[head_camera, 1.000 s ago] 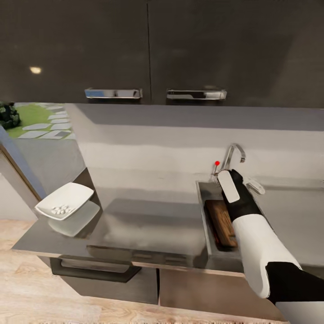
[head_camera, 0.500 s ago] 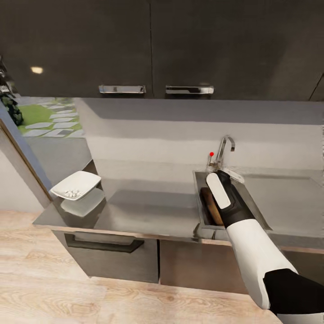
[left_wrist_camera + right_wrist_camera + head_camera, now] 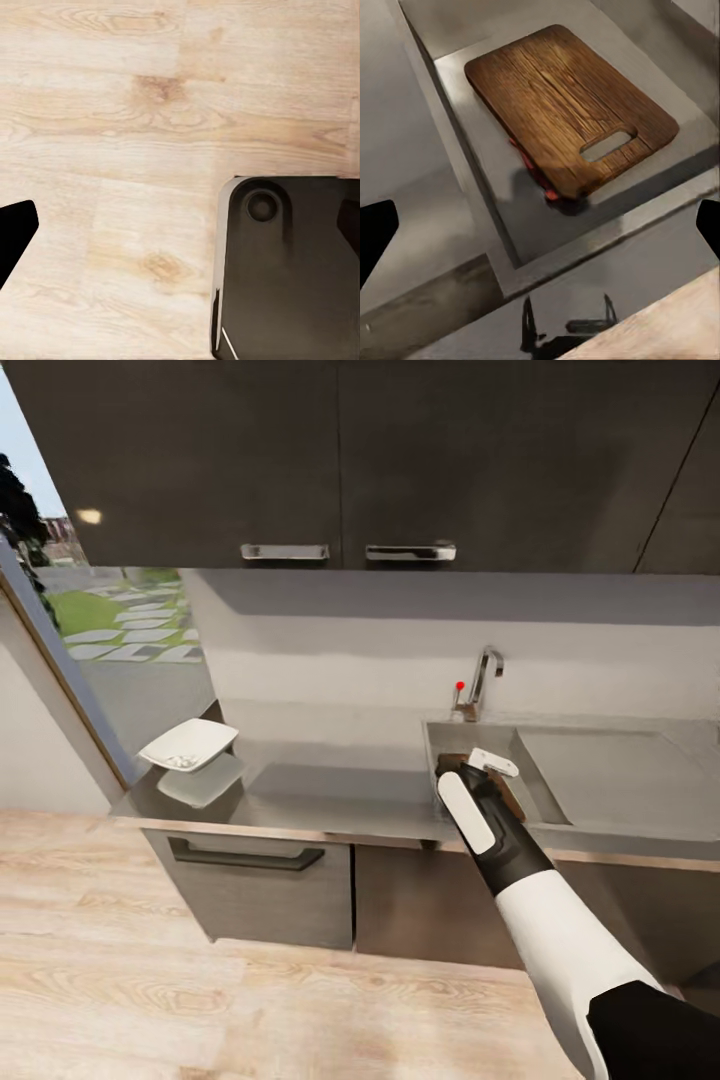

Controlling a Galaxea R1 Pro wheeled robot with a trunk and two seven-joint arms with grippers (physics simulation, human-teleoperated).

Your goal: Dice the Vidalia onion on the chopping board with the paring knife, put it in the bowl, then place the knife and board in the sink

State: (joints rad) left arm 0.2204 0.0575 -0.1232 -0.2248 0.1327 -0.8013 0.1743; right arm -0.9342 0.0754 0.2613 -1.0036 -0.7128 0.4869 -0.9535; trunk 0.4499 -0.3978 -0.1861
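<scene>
Moved: my head camera backed off; more floor [image 3: 200, 1000] shows, right arm still over sink [image 3: 545, 800].
Chopping board [image 3: 574, 116]: flat in basin, something red beneath its edge, wrist view.
Bowl [image 3: 190, 745]: counter's [image 3: 330, 795] left end.
Right claw [image 3: 492, 762]: spread, pinching nothing.
Left claw: spread, holding nothing.

Hidden under the board
A red thing [image 3: 531, 169] lies mostly beneath the chopping board [image 3: 570, 105]; the bowl [image 3: 188, 746] contents are too small to tell.

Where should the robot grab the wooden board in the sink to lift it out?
Probably the end with the slot-shaped handle hole, coming from above. The chopping board lies flat in the sink, so its faces are hard to pinch; the slot offers an edge.
</scene>
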